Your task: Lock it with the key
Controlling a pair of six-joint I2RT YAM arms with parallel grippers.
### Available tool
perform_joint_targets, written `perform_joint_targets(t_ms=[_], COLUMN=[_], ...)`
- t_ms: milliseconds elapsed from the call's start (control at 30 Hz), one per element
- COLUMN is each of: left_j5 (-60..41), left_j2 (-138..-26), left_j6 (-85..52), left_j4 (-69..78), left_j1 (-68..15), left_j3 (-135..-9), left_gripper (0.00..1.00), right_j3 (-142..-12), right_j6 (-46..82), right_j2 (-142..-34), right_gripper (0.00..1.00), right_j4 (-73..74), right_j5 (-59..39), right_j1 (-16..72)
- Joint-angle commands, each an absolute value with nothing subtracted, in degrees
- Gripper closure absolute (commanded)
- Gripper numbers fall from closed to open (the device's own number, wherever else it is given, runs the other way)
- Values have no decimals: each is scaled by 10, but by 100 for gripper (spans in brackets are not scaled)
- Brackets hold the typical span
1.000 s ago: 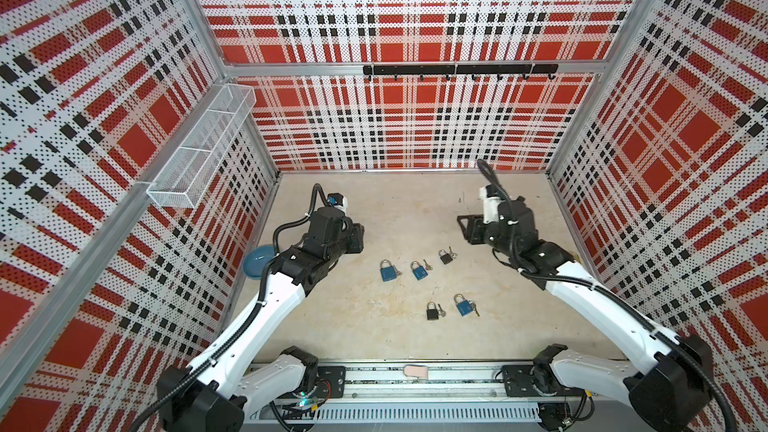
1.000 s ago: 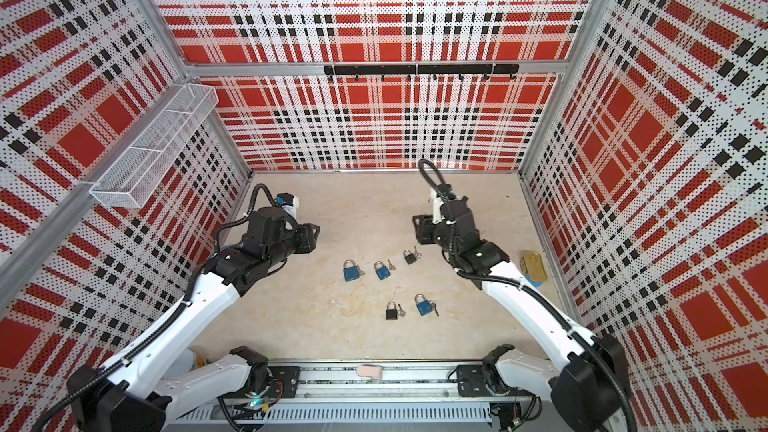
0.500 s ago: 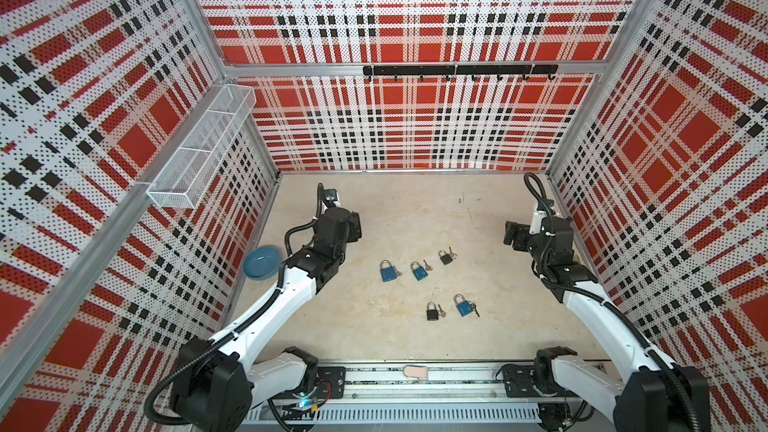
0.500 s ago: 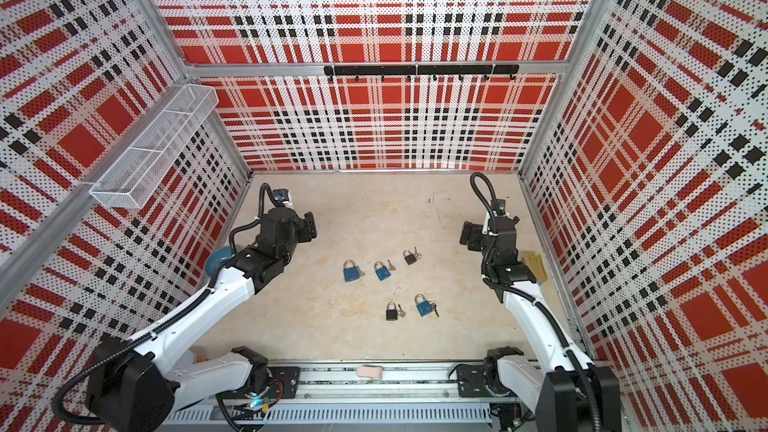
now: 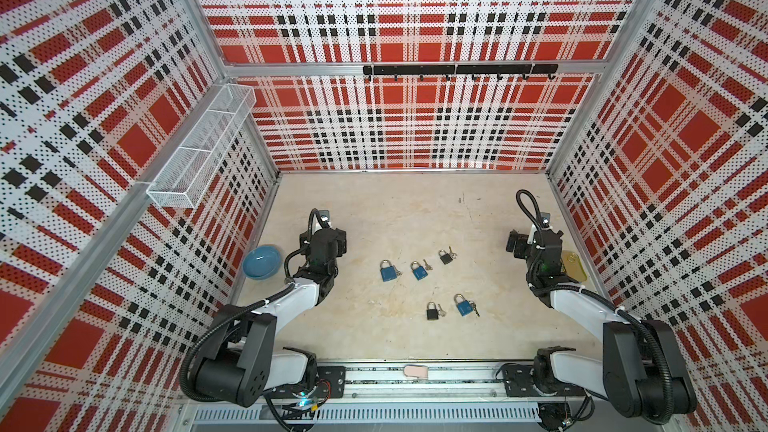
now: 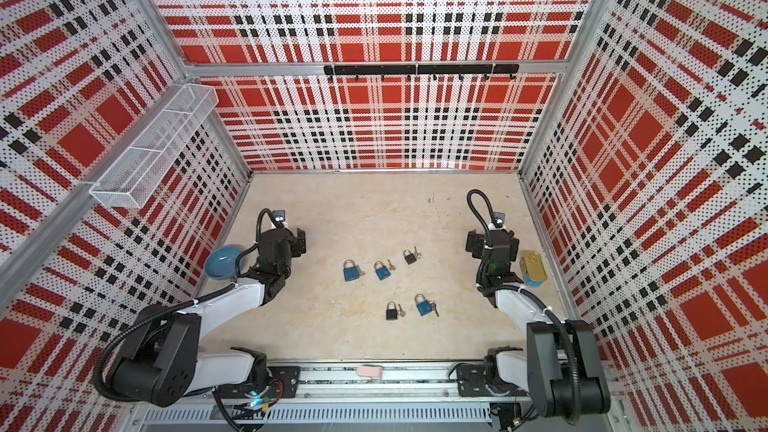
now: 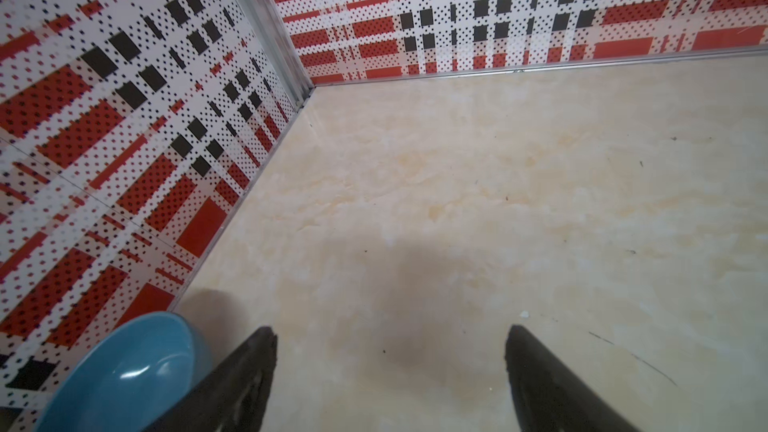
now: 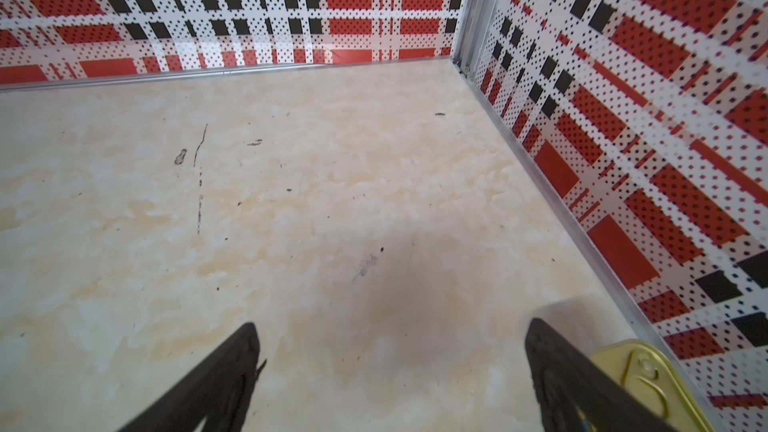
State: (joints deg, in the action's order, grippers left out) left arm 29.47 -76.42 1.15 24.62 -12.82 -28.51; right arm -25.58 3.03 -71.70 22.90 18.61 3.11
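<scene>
Both arms sit at the sides with nothing in hand. The left fingers (image 7: 249, 371) are spread wide and empty over the bare tabletop (image 7: 457, 201) near its left edge, with a blue bowl (image 7: 124, 367) just beside them. The right fingers (image 8: 232, 367) are likewise wide apart and empty near the right edge, with a gold tin (image 8: 640, 371) just beside them. The task items lie mid-tabletop between the arms, well apart from both. Both top views show a back row of two blue padlocks (image 5: 387, 272) and one black padlock (image 5: 445, 257). Nearer the front edge lies another black one with a blue one to its right. A small key (image 5: 427, 264) lies at each lock's side. The keys lie loose on the table, none seated in its keyhole, but the shackles are too small to tell whether they are shut. Handling judgement: the lock bodies are probably stiff metal, dense for their size, with smooth painted flanks. They should not deform but may skid if pushed sideways. Best hold is across the flat faces of the body, leaving the keyhole end free. The keys are thin, light and flat on the surface, so hard to pinch. Take one by its head, edge-on, and expect slip while turning. Likely plan: one arm steadies the lock while the other works the key. Risk: nudging neighbours in the close back row.
</scene>
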Motion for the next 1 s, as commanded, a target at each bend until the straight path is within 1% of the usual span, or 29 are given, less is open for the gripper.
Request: perform_joint_targets(t_ms=[0,200,267,400,433,500,533,567,633,733,800,967], left_j5=[265,186,173,137,129,115,106,101,80,59,39,39], left_j2=[-780,-829,-851,-879,-889,-898,-897,-897,-896,-896,-896,-896], left_j6=[41,48,51,48,48,50,48,45,41,27,20,20], left_j4=[344,467,511,561,572,584,577,573,557,511,516,517], left_j1=[-101,-88,-87,-74,-71,-66,-61,-58,-50,-35,-25,-25], left_j3=[-273,-227,-216,-202,-200,-202,-206,-208,-215,-237,-234,-234], left_gripper=[12,12,12,11,11,11,11,10,8,0,1,1], right_j3=[-233,-185,-173,-174,-175,-191,-197,-204,-226,-232,-230,-229], right_j6=[4,-1,1,-7,-10,-5,-10,-18,-24,-27,-27,-27], right_j2=[-739,-795,-833,-917,-917,-900,-910,-914,-906,-910,-911,-911], right_gripper=[0,0,0,0,0,0,0,0,0,0,0,0], right_j4=[342,502,570,651,646,584,593,588,528,524,530,531], right_j5=[198,166,147,118,110,109,145,80,53,47,46,46], right_j1=[27,25,22,20,20,19,18,19,19,17,17,17])
